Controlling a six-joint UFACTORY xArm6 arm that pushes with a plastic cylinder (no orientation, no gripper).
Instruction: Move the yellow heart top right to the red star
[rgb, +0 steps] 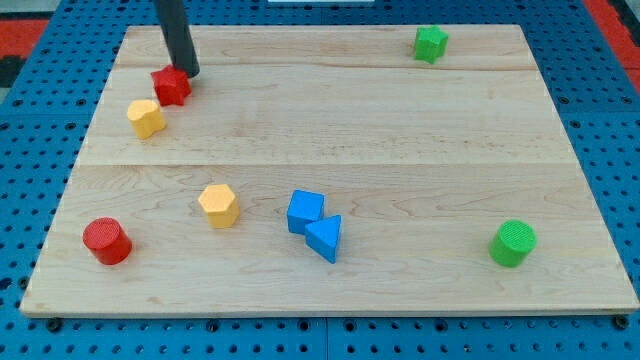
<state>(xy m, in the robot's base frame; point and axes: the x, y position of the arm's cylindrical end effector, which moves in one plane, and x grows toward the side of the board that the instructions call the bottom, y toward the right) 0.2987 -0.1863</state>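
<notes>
My tip (188, 72) rests against the upper right side of the red star-shaped block (171, 86), near the top left of the pale wooden board (400, 130).

The bare dark rod holds nothing. The yellow heart-shaped block (146, 118) sits just beside the star, to its lower left. Farther down lie a yellow hexagonal block (218, 205), a red cylinder (107, 241), and a blue cube (305, 211) touching a blue triangular block (324, 238).
</notes>
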